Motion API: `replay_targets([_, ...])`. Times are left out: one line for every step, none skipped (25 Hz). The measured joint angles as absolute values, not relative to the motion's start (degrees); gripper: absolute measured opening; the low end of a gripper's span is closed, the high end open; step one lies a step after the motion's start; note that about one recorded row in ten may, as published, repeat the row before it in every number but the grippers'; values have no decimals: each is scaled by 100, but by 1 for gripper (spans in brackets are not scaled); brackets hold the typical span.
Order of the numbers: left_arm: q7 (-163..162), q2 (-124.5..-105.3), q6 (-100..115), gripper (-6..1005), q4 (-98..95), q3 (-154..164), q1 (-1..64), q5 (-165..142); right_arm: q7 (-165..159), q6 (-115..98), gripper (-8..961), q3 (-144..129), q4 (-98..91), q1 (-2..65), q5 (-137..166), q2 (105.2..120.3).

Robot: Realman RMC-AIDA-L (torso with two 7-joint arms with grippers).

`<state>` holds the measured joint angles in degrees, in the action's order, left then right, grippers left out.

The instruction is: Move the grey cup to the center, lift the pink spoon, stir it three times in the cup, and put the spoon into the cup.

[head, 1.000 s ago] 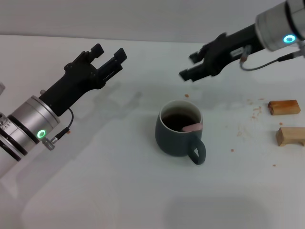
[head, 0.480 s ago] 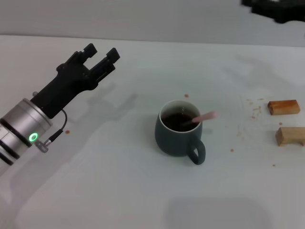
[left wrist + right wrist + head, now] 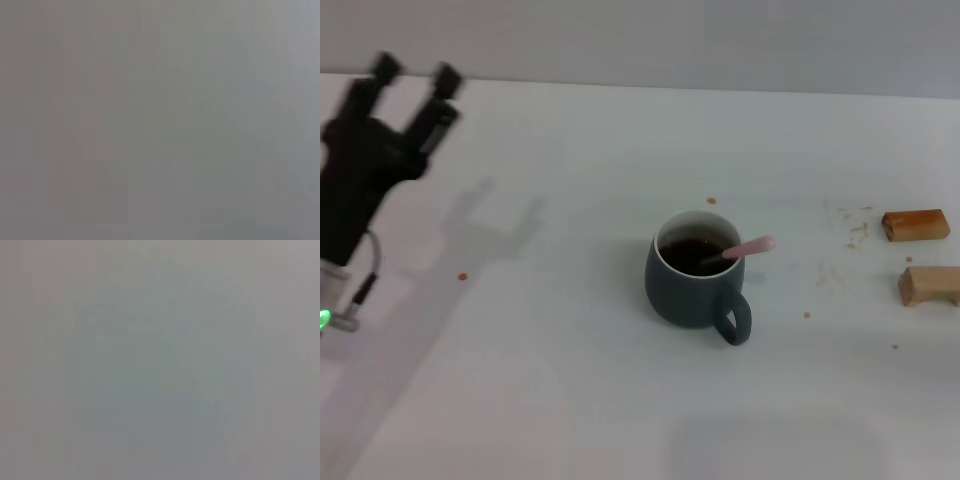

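The grey cup point(image 3: 696, 282) stands upright at the middle of the white table, handle toward me, with dark liquid inside. The pink spoon point(image 3: 745, 248) rests in the cup, its bowl under the liquid and its pale pink handle leaning out over the right rim. My left gripper point(image 3: 415, 73) is open and empty at the far left, well away from the cup. My right gripper is out of the head view. Both wrist views show only a blank grey surface.
Two small brown wooden blocks point(image 3: 916, 224) point(image 3: 930, 285) lie at the table's right edge, with small crumbs point(image 3: 857, 232) scattered near them. A few orange specks point(image 3: 712, 200) dot the table point(image 3: 550, 380).
My left arm has pulled back to the far left and my right arm has left the view upward. The spoon handle now leans out over the cup's right rim.
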<state>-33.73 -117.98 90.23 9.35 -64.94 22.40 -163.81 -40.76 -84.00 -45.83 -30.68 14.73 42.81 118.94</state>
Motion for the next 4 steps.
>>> replay_targets([-3103, -11827, 9095, 829, 1088, -6833, 2008, -16375, -3764, -8601, 631, -4523, -2723, 1466, 3905, 11896])
replay_targets([-3103, -11827, 9095, 829, 1088, -6833, 2008, -16375, -3531, -8760, 631, -4468, -2493, 1464, 3624, 11897])
replay_targets([-3067, -11828, 9096, 829, 1125, -6889, 1960, -16376, -3304, -8923, 631, -4411, -2270, 1462, 3346, 11897])
replay_targets([-2948, -11831, 9106, 829, 1244, -7103, 1805, -16373, -3102, -9067, 631, -4355, -2068, 1459, 3112, 11898])
